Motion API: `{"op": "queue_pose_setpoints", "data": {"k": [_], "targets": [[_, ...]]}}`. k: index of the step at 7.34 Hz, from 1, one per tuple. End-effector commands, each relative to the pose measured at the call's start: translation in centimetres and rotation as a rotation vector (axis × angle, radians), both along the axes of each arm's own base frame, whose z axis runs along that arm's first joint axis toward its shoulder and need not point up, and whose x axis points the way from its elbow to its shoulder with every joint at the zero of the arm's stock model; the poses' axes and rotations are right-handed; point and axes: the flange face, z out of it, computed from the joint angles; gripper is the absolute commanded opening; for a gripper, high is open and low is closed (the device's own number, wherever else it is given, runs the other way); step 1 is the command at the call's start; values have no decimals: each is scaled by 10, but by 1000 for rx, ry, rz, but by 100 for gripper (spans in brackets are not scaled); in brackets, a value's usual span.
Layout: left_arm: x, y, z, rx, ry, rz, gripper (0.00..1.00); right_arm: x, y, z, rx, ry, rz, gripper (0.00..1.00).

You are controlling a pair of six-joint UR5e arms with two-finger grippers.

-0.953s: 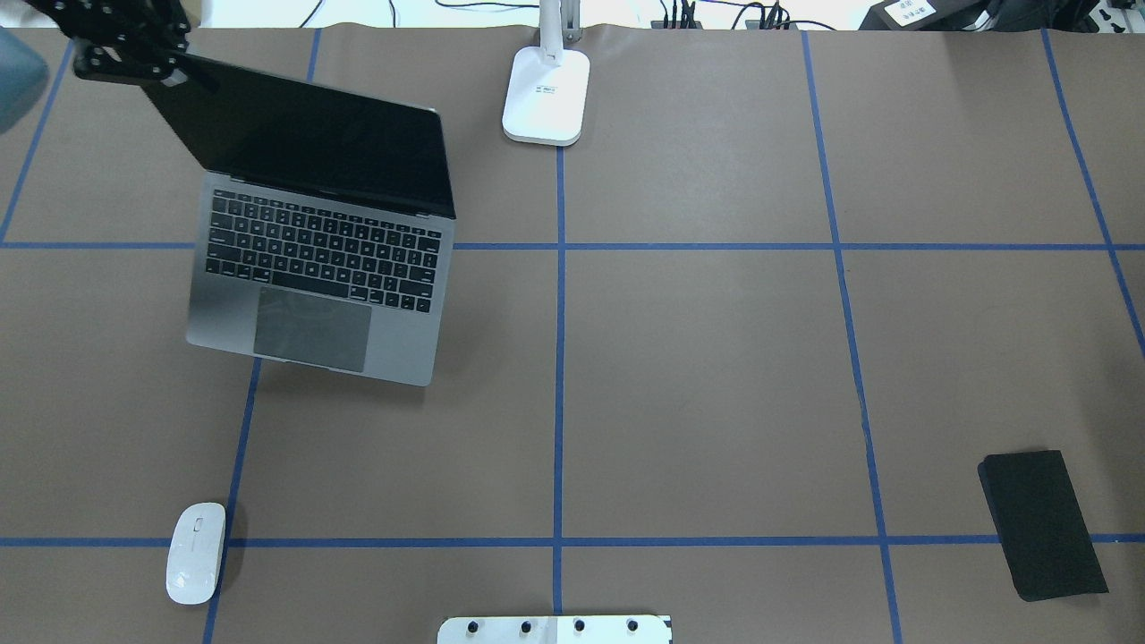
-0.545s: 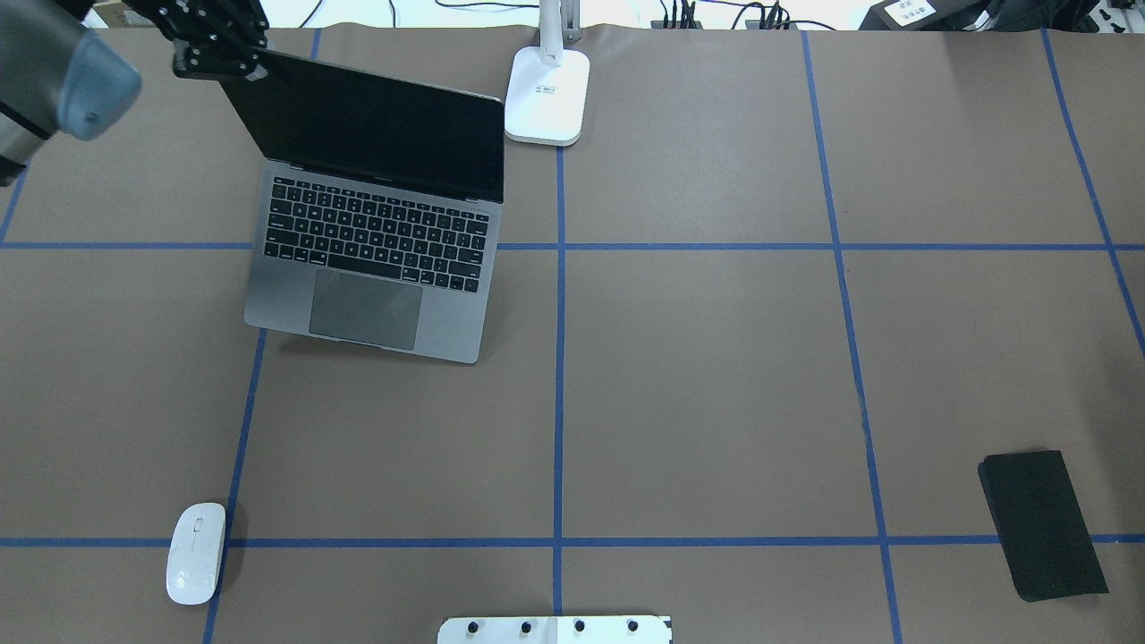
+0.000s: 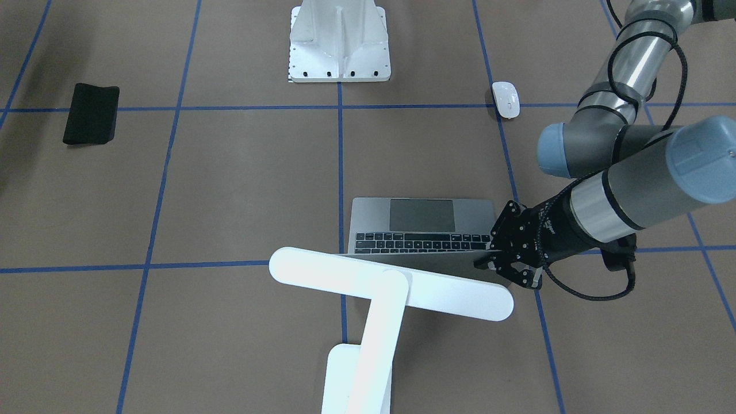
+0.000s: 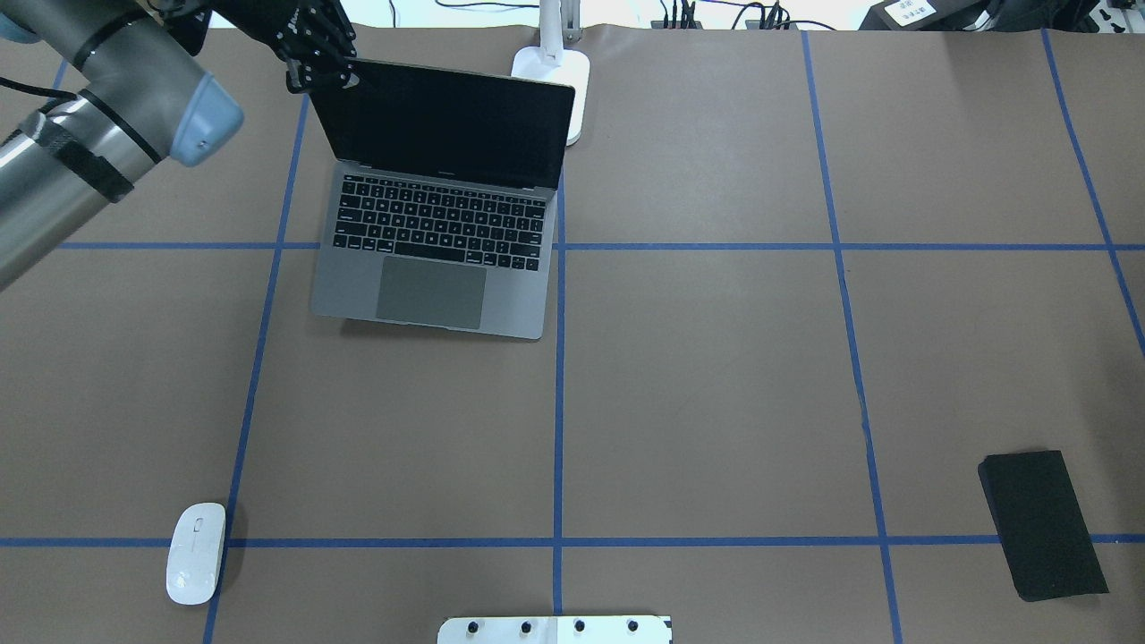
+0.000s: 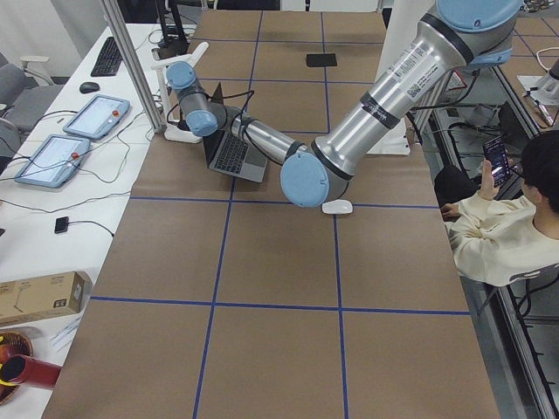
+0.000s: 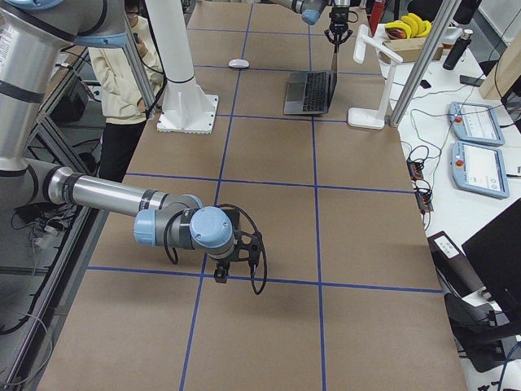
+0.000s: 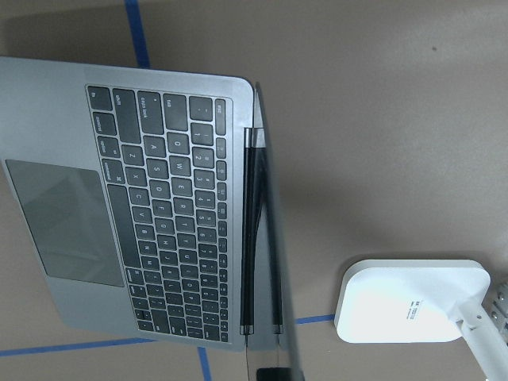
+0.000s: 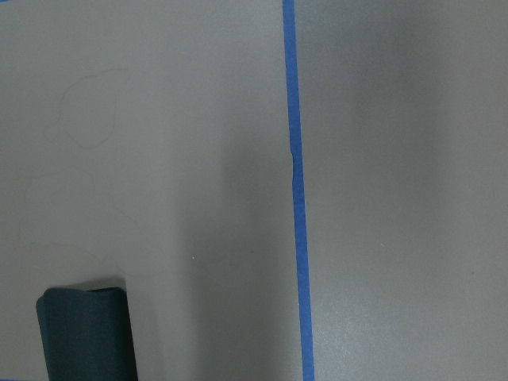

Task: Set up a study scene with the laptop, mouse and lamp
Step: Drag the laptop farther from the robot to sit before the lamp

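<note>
Setup about a third in.
Left tool (image 4: 320,76) clamps lid of slim grey metal laptop (image 4: 438,241) beside white bar-head lamp (image 3: 391,284); white oval mouse (image 4: 195,553) unplaced; right tool (image 6: 221,273): wide open.

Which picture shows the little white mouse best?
The overhead exterior view: the mouse lies whole and unblocked, largest there. Front-facing shows it smaller; both side views show a tiny white blob; the wrist cameras miss it.

The laptop (image 4: 438,259) has been carried above the counter (image 4: 716,358) toward the lamp (image 4: 581,94), from well apart to just beside its base, and has turned squarer to it. The left gripper (image 4: 324,70), jaws clamped on the lid's corner, has travelled with it toward the lamp.
</note>
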Motion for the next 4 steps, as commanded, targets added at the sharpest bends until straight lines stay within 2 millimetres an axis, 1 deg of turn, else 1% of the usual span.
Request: {"op": "queue_pose_setpoints", "data": {"k": [1, 3, 4], "targets": [[21, -8, -7, -3, 23, -69, 0, 0, 1, 1, -3, 0, -1, 100], [25, -17, 16, 25, 17, -123, 0, 0, 2, 3, -7, 0, -1, 100], [30, -21, 31, 37, 8, -140, 0, 0, 2, 3, -8, 0, -1, 100]]}}
